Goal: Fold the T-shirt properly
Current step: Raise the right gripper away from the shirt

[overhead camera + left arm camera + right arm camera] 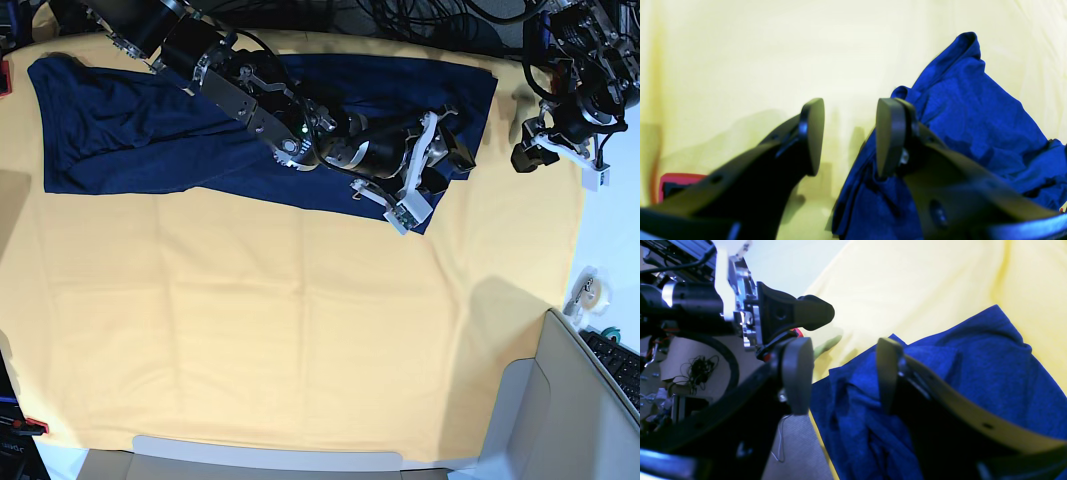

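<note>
The dark navy T-shirt [150, 130] lies spread along the far side of the yellow table cloth [300, 320], reaching from the left edge to the far right. My right gripper [447, 160] hovers over the shirt's right end. In the right wrist view the right gripper [841, 373] is open, with rumpled blue fabric [973, 366] under it and nothing between the fingers. My left gripper [530, 152] hangs just past the shirt's right edge. In the left wrist view the left gripper [850, 136] is open and empty, with a bunched part of the shirt [973, 113] beside its right finger.
A tape roll [588, 290] and a keyboard [620, 362] sit off the table at the right. A grey panel [555, 410] stands at the near right corner. Red clamps [30, 426] hold the cloth at its left edge. Cables lie behind the table.
</note>
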`<action>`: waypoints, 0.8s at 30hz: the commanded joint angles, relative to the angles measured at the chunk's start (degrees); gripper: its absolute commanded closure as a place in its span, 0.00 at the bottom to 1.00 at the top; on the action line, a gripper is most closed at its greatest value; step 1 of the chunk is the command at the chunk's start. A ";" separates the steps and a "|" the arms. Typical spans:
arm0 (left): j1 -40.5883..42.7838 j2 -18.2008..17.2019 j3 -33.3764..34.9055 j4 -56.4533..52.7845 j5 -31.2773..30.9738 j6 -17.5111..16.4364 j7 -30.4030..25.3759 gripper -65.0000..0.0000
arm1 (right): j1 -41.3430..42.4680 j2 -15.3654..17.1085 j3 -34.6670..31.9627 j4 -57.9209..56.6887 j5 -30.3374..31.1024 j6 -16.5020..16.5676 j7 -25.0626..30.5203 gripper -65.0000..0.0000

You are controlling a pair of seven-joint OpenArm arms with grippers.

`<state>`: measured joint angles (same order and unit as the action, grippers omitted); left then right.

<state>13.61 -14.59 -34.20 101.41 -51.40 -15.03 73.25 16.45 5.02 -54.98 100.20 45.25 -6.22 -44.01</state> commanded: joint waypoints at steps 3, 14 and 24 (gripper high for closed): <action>-0.46 -0.84 -0.49 0.97 -0.78 -0.05 -0.68 0.63 | 2.06 -0.75 2.54 0.85 0.42 0.28 3.35 0.51; -4.59 1.01 -7.78 -5.45 -3.77 -1.28 6.75 0.51 | -4.10 -1.10 20.12 1.03 0.42 -12.02 14.78 0.51; -9.25 0.83 -8.93 -21.10 -9.13 -6.12 6.75 0.52 | -6.47 0.13 24.17 1.03 0.42 -17.65 18.12 0.51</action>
<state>4.84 -12.99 -42.92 79.77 -60.03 -21.08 79.53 8.75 4.95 -31.22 100.16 45.54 -24.21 -27.31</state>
